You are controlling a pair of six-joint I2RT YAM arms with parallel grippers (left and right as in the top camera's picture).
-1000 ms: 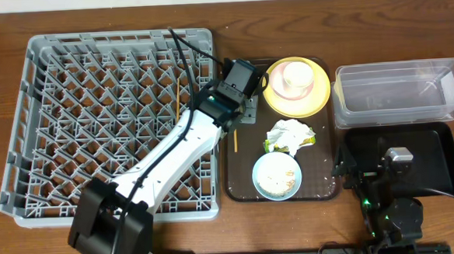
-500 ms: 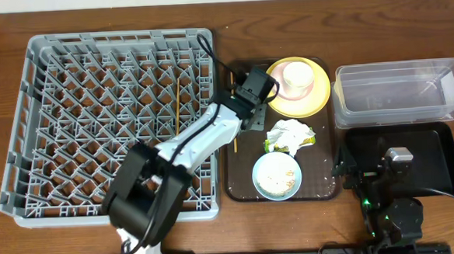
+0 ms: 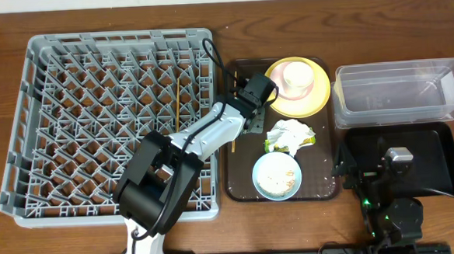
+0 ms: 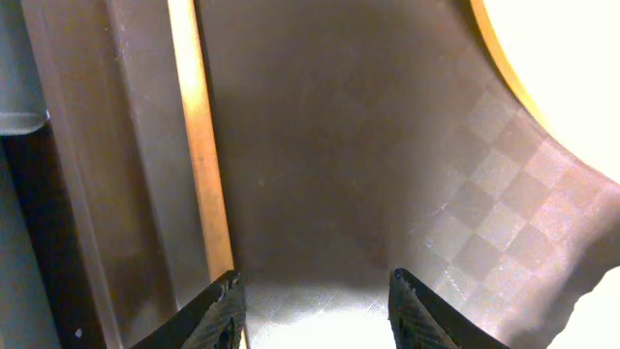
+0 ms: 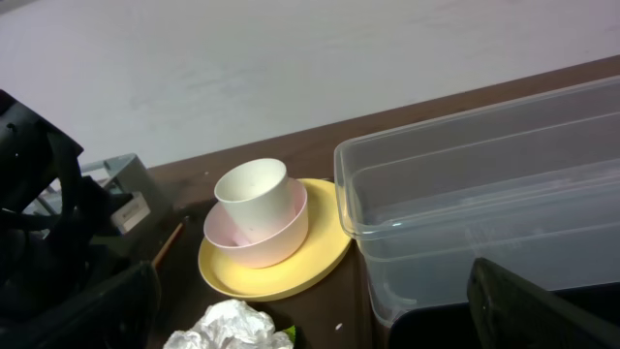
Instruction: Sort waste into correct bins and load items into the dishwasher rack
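Observation:
My left gripper (image 3: pixel 248 122) hangs low over the dark brown serving tray (image 3: pixel 242 184), jaws open, nothing between them. In the left wrist view one wooden chopstick (image 4: pixel 199 145) lies along the tray beside my left fingertip (image 4: pixel 225 296); the gripper (image 4: pixel 313 296) straddles bare tray. A second chopstick (image 3: pixel 179 102) lies in the grey dishwasher rack (image 3: pixel 45 66). The yellow plate (image 3: pixel 315 99) carries a pale pink bowl (image 5: pixel 257 242) with the white cup (image 5: pixel 252 194) in it. The napkin (image 3: pixel 289 131) and green wrapper (image 3: pixel 270 146) sit mid-tray. The light blue bowl (image 3: pixel 277 175) holds rice scraps. My right gripper (image 3: pixel 369 170) rests open.
The clear tub (image 3: pixel 400 94) stands at the right, with the black tray (image 3: pixel 439 162) in front of it under my right arm. The left arm stretches across the rack's right edge. Brown tabletop (image 3: pixel 7 239) surrounds everything.
My left gripper has moved down low over the serving tray beside the chopstick. The right arm has not moved.

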